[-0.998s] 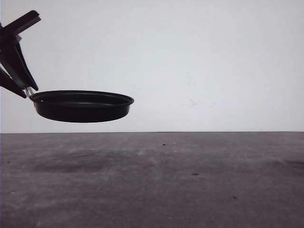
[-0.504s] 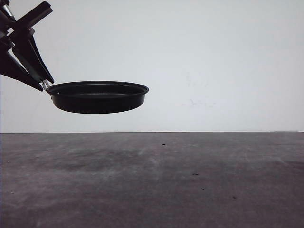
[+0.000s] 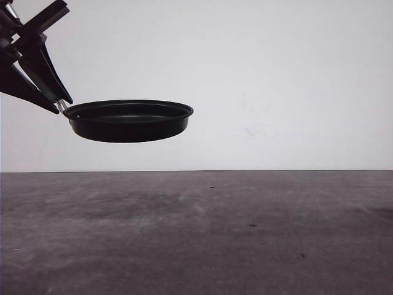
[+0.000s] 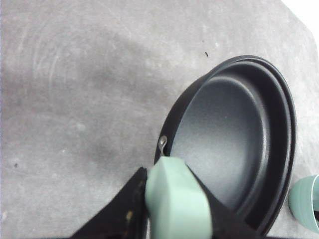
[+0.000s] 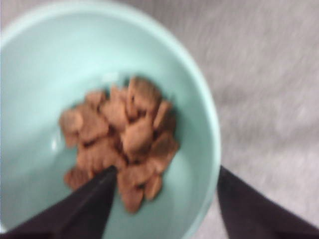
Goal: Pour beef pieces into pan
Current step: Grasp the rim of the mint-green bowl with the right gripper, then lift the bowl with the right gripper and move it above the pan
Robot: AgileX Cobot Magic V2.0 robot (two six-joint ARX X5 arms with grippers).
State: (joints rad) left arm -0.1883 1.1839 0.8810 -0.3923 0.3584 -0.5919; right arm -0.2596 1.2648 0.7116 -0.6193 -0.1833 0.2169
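**Pan held aloft by the left gripper, beef waiting in the bowl**

In your right wrist view, the right gripper [image 5: 164, 204] is straddling the rim of a pale teal bowl [image 5: 204, 119]: one dark finger is lying inside the bowl against the pile, the other is sitting outside the wall, so the rim is running between them. The picture is blurred, and you cannot tell whether the fingers are actually pinching the rim or just standing around it. The beef pieces [image 5: 122, 137] are lying heaped in the bottom of that bowl, small reddish-brown chunks touching one another.

In your left wrist view, the left gripper [image 4: 174, 211] is clenched on the pan's mint-green handle [image 4: 177, 199], its dark fingers pressing both sides. The pan [image 4: 234, 144] is extending away from the handle with its black inside bare, and a sliver of the bowl is showing just beside its far rim.

Looking forward, you are seeing the left gripper [image 3: 58, 101] at the upper left, holding the pan [image 3: 129, 121] roughly level in the air, well above the grey counter [image 3: 245, 233], with the white wall [image 3: 276, 80] behind.
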